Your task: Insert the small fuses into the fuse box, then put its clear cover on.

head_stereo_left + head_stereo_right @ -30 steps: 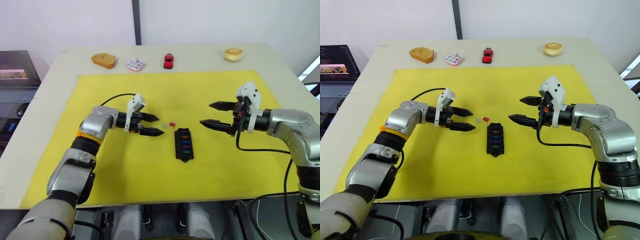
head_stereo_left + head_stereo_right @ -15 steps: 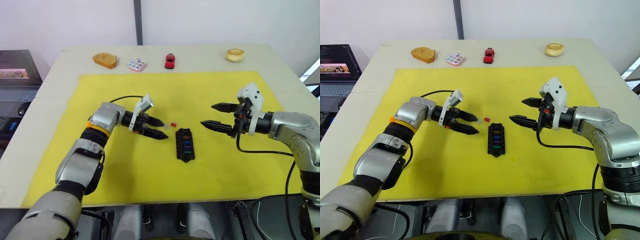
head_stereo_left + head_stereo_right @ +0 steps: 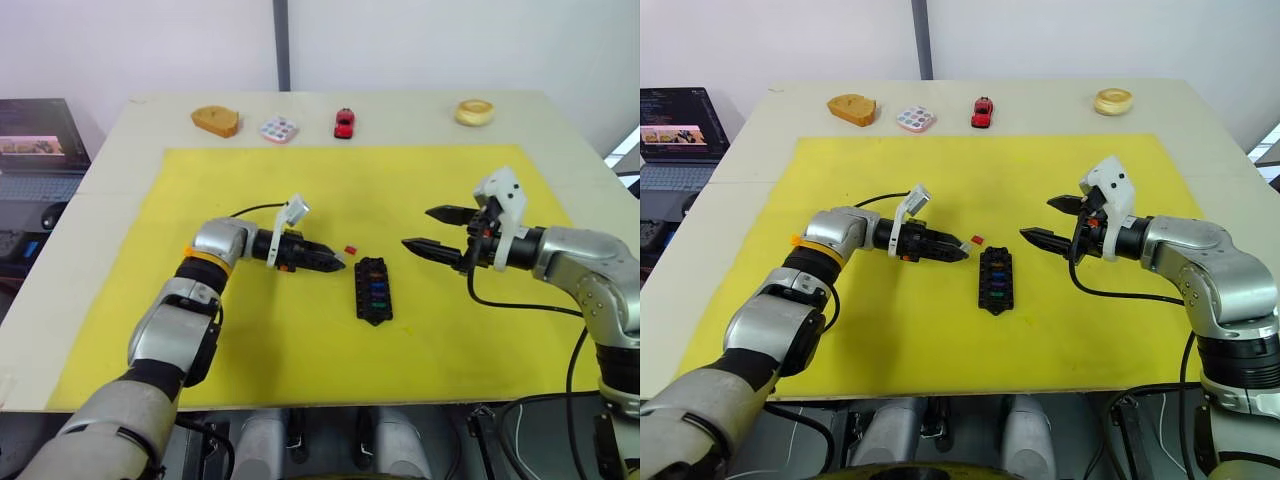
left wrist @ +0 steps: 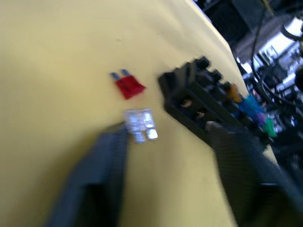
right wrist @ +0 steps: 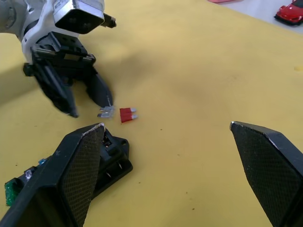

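- Our left gripper sits low over the yellow mat, fingers parted, one fingertip touching or almost touching the grey fuse; it grips nothing.
- We see that grey fuse lying flat on the mat, just beside the red fuse, both close to the far end of the fuse box.
- Our right gripper hovers above the mat on the other side of the fuse box, jaws spread wide and empty, tips pointing toward the left gripper.
- We find the black fuse box lying near the middle of the mat between our two grippers, with orange, blue, purple and green fuses seated in its slots; the slots at the end nearest the loose fuses look unfilled.
- Along the far table edge beyond the mat we see a bread-like piece, a pastel-dotted palette, a red toy car and a pale ring-shaped object.
- A laptop stands off the table to our left.
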Robot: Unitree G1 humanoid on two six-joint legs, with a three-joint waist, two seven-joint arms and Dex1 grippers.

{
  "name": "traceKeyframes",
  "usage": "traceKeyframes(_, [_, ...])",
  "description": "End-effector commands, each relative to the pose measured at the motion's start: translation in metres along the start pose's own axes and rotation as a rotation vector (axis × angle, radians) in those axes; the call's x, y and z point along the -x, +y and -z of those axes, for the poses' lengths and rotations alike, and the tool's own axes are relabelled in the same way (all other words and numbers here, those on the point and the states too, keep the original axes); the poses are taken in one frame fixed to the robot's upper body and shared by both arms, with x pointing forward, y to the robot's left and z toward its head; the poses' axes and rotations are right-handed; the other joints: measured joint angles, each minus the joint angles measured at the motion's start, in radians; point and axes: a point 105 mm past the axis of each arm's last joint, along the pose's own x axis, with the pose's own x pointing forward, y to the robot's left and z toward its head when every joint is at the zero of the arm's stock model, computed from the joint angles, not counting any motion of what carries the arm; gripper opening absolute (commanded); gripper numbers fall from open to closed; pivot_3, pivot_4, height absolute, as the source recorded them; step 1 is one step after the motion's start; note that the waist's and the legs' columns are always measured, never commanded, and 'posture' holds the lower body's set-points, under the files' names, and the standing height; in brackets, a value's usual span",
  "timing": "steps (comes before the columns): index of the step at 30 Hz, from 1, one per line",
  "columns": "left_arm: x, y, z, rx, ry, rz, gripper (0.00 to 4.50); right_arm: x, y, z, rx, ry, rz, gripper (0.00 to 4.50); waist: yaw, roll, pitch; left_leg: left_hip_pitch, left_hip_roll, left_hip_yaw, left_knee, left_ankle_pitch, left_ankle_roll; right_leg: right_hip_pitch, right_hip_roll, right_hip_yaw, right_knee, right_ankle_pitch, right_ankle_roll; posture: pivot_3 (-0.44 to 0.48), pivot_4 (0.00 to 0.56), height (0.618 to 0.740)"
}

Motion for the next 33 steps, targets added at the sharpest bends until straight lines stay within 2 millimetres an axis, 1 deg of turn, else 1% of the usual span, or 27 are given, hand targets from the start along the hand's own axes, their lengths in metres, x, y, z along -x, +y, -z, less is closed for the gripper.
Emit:
traceKeyframes(1, [-0.009, 0.008, 0.038, 0.135, 0.030, -0.023, 0.70, 0.005, -0.002, -0.012, 0.031, -0.052, 0.019, 4.50, 0.001, 0.000, 0.000, 0.000, 0.000, 0.000, 0.000, 0.000, 0.000, 0.000, 0.000, 0.000, 0.000, 0.000, 0.000, 0.000, 0.150, 0.740])
traceKeyframes(2, [-0.008, 0.009, 0.042, 0.140, 0.027, -0.031, 0.20, 0.005, -0.002, -0.012, 0.031, -0.052, 0.020, 4.50, 0.001, 0.000, 0.000, 0.000, 0.000, 0.000, 0.000, 0.000, 0.000, 0.000, 0.000, 0.000, 0.000, 0.000, 0.000, 0.000, 0.150, 0.740])
traceKeyframes(3, [-0.007, 0.011, 0.046, 0.145, 0.021, -0.045, 0.09, 0.005, -0.003, -0.012, 0.032, -0.052, 0.022, 4.50, 0.002, 0.001, -0.001, 0.000, 0.000, 0.000, 0.000, 0.000, 0.000, 0.000, 0.000, 0.000, 0.000, 0.000, 0.000, 0.000, 0.150, 0.740])
traceKeyframes(6, [-0.002, 0.013, 0.051, 0.161, -0.012, -0.072, 0.09, 0.006, -0.003, -0.010, 0.030, -0.049, 0.026, 4.50, 0.001, 0.002, -0.004, 0.001, 0.000, 0.000, 0.000, 0.000, 0.000, 0.001, 0.000, 0.000, 0.000, 0.000, 0.000, 0.000, 0.150, 0.740])
traceKeyframes(10, [0.009, 0.009, 0.050, 0.184, -0.069, -0.086, 0.09, 0.007, -0.004, -0.009, 0.019, -0.047, 0.023, 4.50, -0.006, 0.003, -0.004, 0.002, 0.000, 0.000, -0.001, 0.000, 0.000, 0.001, 0.000, 0.000, 0.000, 0.000, 0.000, 0.000, 0.150, 0.740])
traceKeyframes(12, [0.014, 0.007, 0.049, 0.178, -0.086, -0.095, 0.09, 0.006, -0.004, -0.009, 0.019, -0.046, 0.021, 4.50, -0.020, 0.004, -0.004, 0.002, 0.000, 0.000, -0.001, 0.000, 0.000, 0.001, 0.000, 0.000, 0.000, 0.000, 0.000, 0.000, 0.150, 0.740])
traceKeyframes(14, [0.025, 0.005, 0.041, 0.148, -0.130, -0.109, 0.09, 0.005, -0.003, -0.012, 0.015, -0.058, 0.008, 4.50, -0.028, 0.004, -0.005, 0.002, 0.001, 0.000, -0.001, 0.000, 0.000, 0.001, 0.000, 0.000, 0.000, 0.000, 0.000, 0.000, 0.150, 0.740])
traceKeyframes(17, [0.045, -0.006, 0.020, 0.072, -0.209, -0.109, 0.09, 0.004, -0.001, -0.025, -0.028, -0.076, -0.014, 4.50, -0.041, 0.004, -0.005, 0.002, 0.001, 0.001, -0.002, 0.000, -0.001, 0.000, 0.001, 0.000, 0.000, 0.000, 0.000, 0.000, 0.150, 0.740])
traceKeyframes(18, [0.049, -0.009, 0.017, 0.057, -0.220, -0.109, 0.09, 0.004, 0.000, -0.027, -0.044, -0.077, -0.021, 4.50, -0.046, 0.004, -0.005, 0.002, 0.002, 0.001, -0.002, 0.000, -0.001, -0.001, 0.001, 0.000, 0.001, 0.000, 0.000, 0.000, 0.150, 0.740])
traceKeyframes(19, [0.055, -0.015, 0.011, 0.030, -0.230, -0.104, 0.09, 0.004, 0.002, -0.034, -0.079, -0.090, -0.050, 4.50, -0.047, 0.004, -0.005, 0.002, 0.002, 0.000, -0.003, 0.001, -0.001, -0.001, 0.001, 0.000, 0.001, 0.000, 0.000, 0.000, 0.150, 0.740])
traceKeyframes(21, [0.072, -0.038, -0.011, -0.087, -0.233, -0.083, 0.09, 0.004, 0.011, -0.064, -0.133, -0.176, -0.161, 4.50, -0.054, 0.004, -0.003, 0.002, 0.002, 0.001, -0.003, 0.001, -0.002, -0.001, 0.001, 0.000, 0.001, 0.000, 0.000, 0.000, 0.150, 0.740])
traceKeyframes(22, [0.077, -0.049, -0.018, -0.132, -0.224, -0.073, 0.09, 0.004, 0.015, -0.075, -0.149, -0.195, -0.205, 4.50, -0.052, 0.004, -0.003, 0.002, 0.002, 0.001, -0.003, 0.001, -0.002, -0.002, 0.001, 0.000, 0.001, 0.000, 0.000, 0.000, 0.150, 0.740])
traceKeyframes(24, [0.082, -0.068, -0.029, -0.226, -0.192, -0.059, 0.09, 0.000, 0.022, -0.085, -0.171, -0.180, -0.271, 4.50, -0.046, 0.004, -0.003, 0.001, 0.002, 0.001, -0.003, 0.001, -0.002, -0.003, 0.001, 0.000, 0.001, 0.000, 0.000, 0.000, 0.150, 0.740])
traceKeyframes(26, [0.086, -0.086, -0.038, -0.318, -0.153, -0.053, 0.09, -0.005, 0.033, -0.094, -0.163, -0.175, -0.344, 4.50, -0.032, 0.004, -0.003, 0.001, 0.001, 0.000, -0.002, 0.001, -0.003, -0.001, 0.000, 0.000, 0.000, 0.000, -0.001, 0.000, 0.150, 0.740])
traceKeyframes(28, [0.088, -0.097, -0.045, -0.376, -0.131, -0.052, 0.09, -0.011, 0.042, -0.102, -0.148, -0.177, -0.400, 4.50, -0.017, 0.004, -0.003, 0.001, 0.000, 0.000, -0.002, -0.001, -0.005, -0.001, -0.001, 0.000, -0.001, 0.000, -0.001, 0.000, 0.150, 0.740])
traceKeyframes(30, [0.091, -0.111, -0.056, -0.452, -0.112, -0.054, 0.09, -0.019, 0.055, -0.111, -0.112, -0.177, -0.462, 4.50, -0.016, 0.004, -0.002, 0.000, 0.000, 0.000, -0.002, -0.001, -0.005, -0.002, -0.001, 0.000, -0.001, -0.001, -0.002, 0.000, 0.150, 0.740])
traceKeyframes(33, [0.092, -0.125, -0.070, -0.540, -0.101, -0.066, 0.09, -0.028, 0.074, -0.120, -0.073, -0.176, -0.544, 4.50, -0.016, 0.004, -0.002, -0.002, 0.000, 0.000, -0.001, -0.001, -0.005, -0.003, 0.000, 0.000, -0.001, 0.001, -0.003, 0.000, 0.150, 0.740])
